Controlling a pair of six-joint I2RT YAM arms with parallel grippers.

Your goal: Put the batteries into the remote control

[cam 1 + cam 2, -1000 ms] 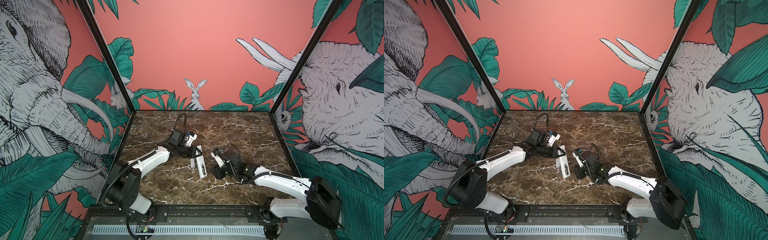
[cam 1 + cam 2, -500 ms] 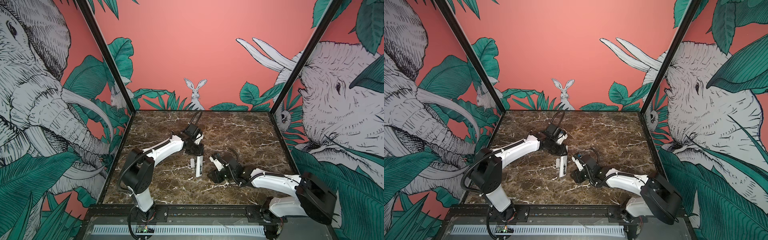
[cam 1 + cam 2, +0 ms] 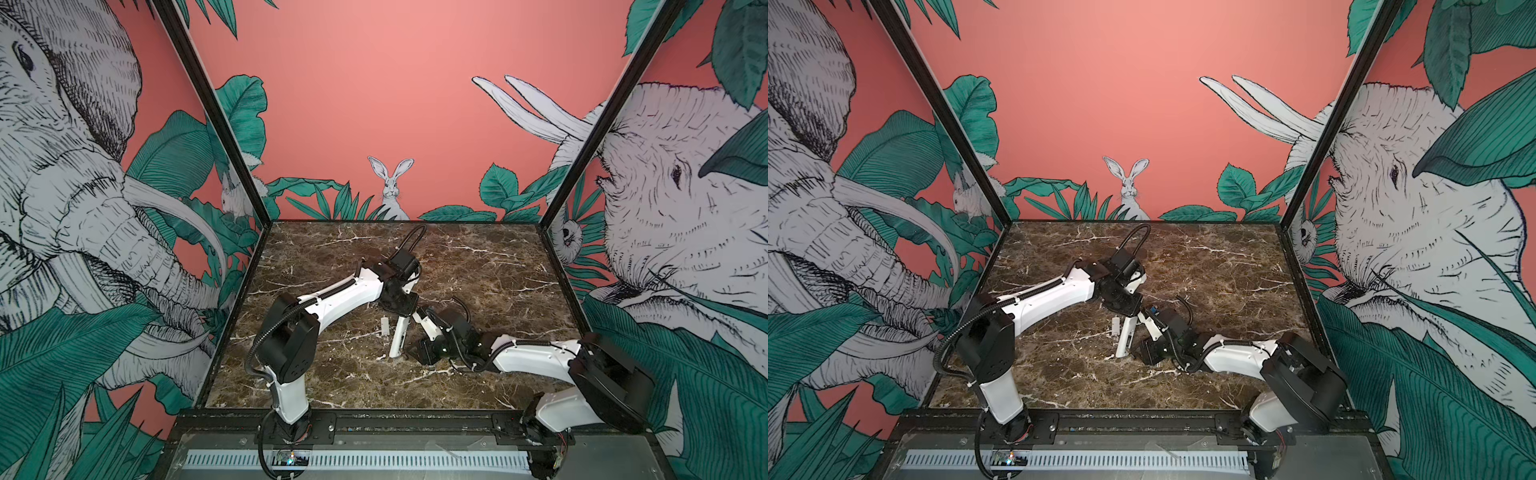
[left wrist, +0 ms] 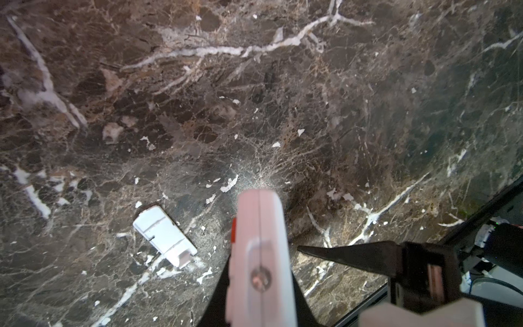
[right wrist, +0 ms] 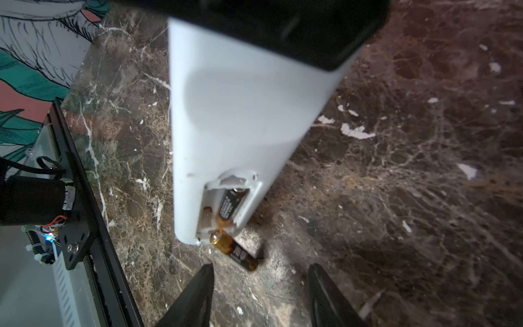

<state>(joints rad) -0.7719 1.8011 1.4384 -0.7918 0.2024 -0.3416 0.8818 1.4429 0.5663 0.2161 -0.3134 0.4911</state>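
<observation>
The white remote control (image 3: pixel 399 336) (image 3: pixel 1126 332) stands tilted with its lower end on the marble. My left gripper (image 3: pixel 402 308) (image 4: pixel 259 271) is shut on its upper end. In the right wrist view the remote control (image 5: pixel 240 113) shows its plain back and an open compartment. One battery (image 5: pixel 230 206) sits in that compartment. Another battery (image 5: pixel 235 250) lies on the marble touching the remote's lower end. My right gripper (image 5: pixel 260 267) (image 3: pixel 415 353) is open just short of that loose battery and holds nothing.
A small flat white cover piece (image 3: pixel 385 325) (image 4: pixel 164 236) lies on the marble just left of the remote. One right-gripper finger (image 4: pixel 339 254) shows in the left wrist view. The black front rail (image 5: pixel 85 226) runs close by. Patterned walls (image 3: pixel 232 145) enclose the table.
The left arm has swung in toward the middle, still holding the remote, which now stands steeper. The right gripper has narrowed slightly and edged toward the remote's lower end.
</observation>
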